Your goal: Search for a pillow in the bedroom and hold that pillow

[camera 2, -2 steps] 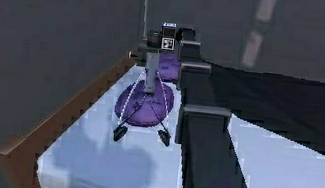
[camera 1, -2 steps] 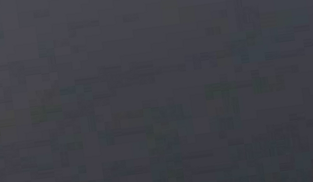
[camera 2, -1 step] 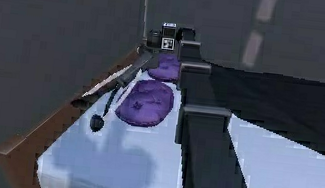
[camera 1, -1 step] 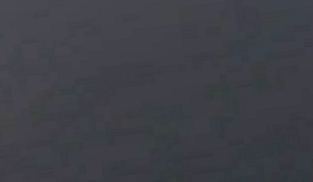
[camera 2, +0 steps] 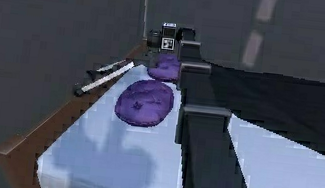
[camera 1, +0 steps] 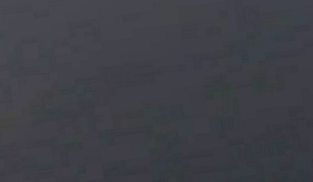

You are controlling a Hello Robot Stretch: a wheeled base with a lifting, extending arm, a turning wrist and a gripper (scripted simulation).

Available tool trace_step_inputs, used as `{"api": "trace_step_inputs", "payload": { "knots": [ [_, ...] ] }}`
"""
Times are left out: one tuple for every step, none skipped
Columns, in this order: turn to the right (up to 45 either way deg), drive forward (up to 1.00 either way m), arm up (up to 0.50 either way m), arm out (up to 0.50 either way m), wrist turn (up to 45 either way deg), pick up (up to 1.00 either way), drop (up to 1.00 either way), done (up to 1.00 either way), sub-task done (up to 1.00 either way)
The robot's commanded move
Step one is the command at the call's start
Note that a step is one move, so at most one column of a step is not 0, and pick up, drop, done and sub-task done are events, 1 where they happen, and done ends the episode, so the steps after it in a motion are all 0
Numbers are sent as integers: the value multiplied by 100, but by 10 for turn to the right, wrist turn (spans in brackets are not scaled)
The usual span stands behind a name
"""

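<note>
So: search part looks done. Two purple pillows on bed (camera 2: 92, 170): near pillow (camera 2: 144, 102) mid-bed, far pillow (camera 2: 165, 68) toward bed's far corner. Claw (camera 2: 158, 48) at far pillow, which lies on bed, so cannot tell if claw holds anything. Lift left. Dark blanket (camera 2: 290, 105) across bed, long rod (camera 2: 107, 76) on bed's edge; neither likely blocks.

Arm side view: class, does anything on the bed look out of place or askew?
Yes. A long, thin grey-and-white bat-like stick lies slantwise on the pale blue bed, by its brown wooden edge, near the round purple pillow; an odd thing for a bed. The dark blanket covers only part of it, its edge slanting.
</note>
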Motion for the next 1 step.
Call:
{"api": "trace_step_inputs", "payload": {
  "knots": [
    [0,0,0,0,450,0,0,0,0]
  ]
}}
